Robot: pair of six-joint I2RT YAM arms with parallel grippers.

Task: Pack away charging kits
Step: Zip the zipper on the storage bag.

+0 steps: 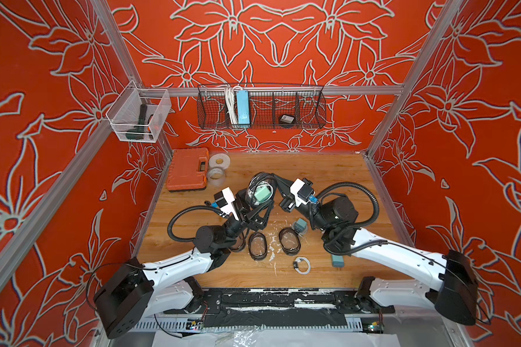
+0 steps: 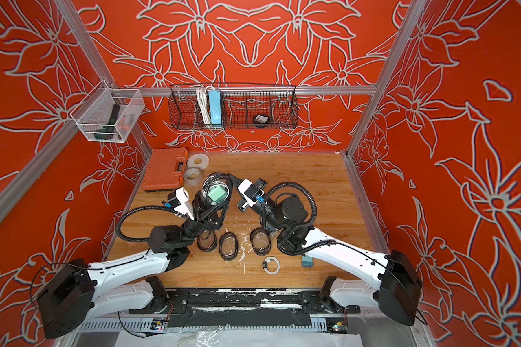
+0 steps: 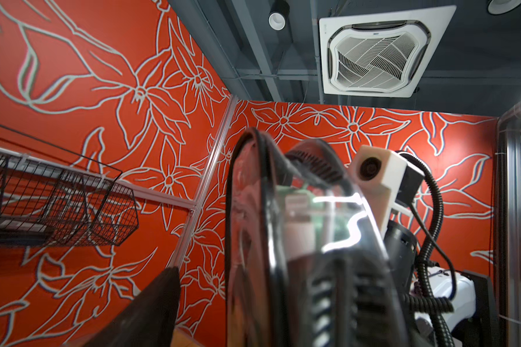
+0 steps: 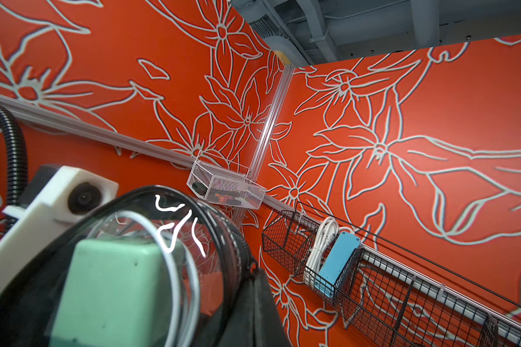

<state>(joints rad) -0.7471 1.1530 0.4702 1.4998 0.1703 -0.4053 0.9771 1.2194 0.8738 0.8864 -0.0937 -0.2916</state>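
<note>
My right pincer (image 1: 266, 177) clenches the black rim of the raised clear case (image 1: 251, 187) holding a green plug (image 1: 261, 194), my left pincer (image 1: 258, 208) spread open around it.

Overhead stereo pair; upward-facing wrist cameras

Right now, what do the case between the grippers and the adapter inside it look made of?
Case: clear, glossy plastic, probably soft, judging by the wavy glints, with a black zipper-like rim. Adapter: mint-green plastic, apparently matte; smooth, even faces with no shine.
</note>
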